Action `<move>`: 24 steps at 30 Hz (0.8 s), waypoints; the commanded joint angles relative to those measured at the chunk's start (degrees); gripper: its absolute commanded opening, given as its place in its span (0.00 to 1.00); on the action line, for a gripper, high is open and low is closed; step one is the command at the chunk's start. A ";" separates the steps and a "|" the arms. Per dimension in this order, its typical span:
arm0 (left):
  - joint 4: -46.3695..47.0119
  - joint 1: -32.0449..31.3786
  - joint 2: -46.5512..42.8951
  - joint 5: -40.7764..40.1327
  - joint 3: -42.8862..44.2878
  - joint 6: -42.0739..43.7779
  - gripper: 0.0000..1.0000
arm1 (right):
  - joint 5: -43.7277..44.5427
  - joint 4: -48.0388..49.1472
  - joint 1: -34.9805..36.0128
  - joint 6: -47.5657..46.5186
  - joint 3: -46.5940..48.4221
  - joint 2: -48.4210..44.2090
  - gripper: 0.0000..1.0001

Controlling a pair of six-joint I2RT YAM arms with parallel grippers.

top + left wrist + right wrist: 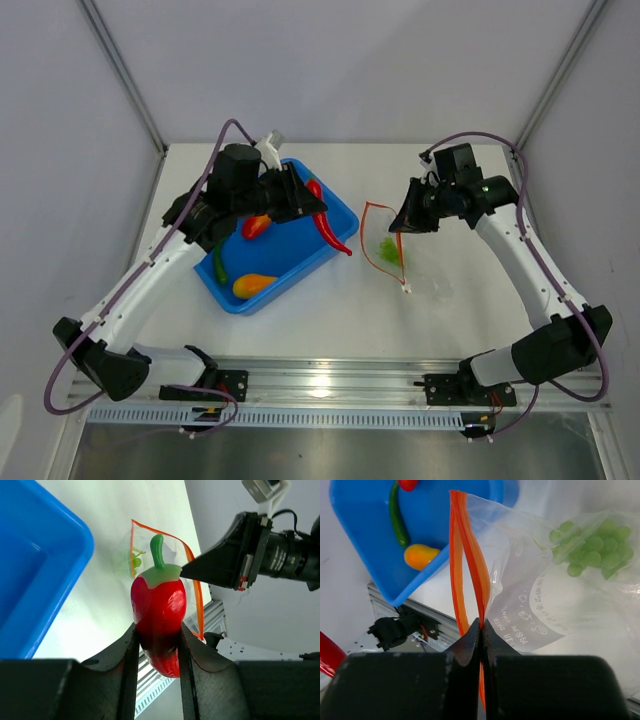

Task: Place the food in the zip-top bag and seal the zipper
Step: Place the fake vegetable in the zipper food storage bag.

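White surface [330,330] fills the overhead view, with the blue tray [300,258] lying aslant left of centre and the zip-top bag [392,262] just right of centre, apart from the tray. The left fingers [131,645], set narrow, clamp the red chili [159,605] by its body, green stem pointing up the wrist frame; seen from overhead, it hangs across the tray's right rim. The right fingers [470,645] are pressed together on the zipper [470,565], whose two strips gape apart above the grip. Inside the tray lie the yellow-orange piece [253,285] near the lower corner, the red-orange oval fruit [256,226] above it, and the green pepper [219,265] by the left wall. The green grape bunch [389,250] sits inside the bag.
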 commanded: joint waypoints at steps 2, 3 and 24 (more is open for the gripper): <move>-1.16 -3.33 0.77 -4.32 3.73 2.17 0.25 | -5.61 3.07 0.27 3.27 -0.63 -3.14 0.00; -1.16 -3.50 1.04 -4.58 3.99 1.83 0.25 | -6.22 3.60 0.36 3.71 -1.59 -3.49 0.00; -8.45 -12.82 17.65 -19.26 17.53 0.42 0.17 | -14.22 9.31 0.09 10.21 -5.47 -4.46 0.00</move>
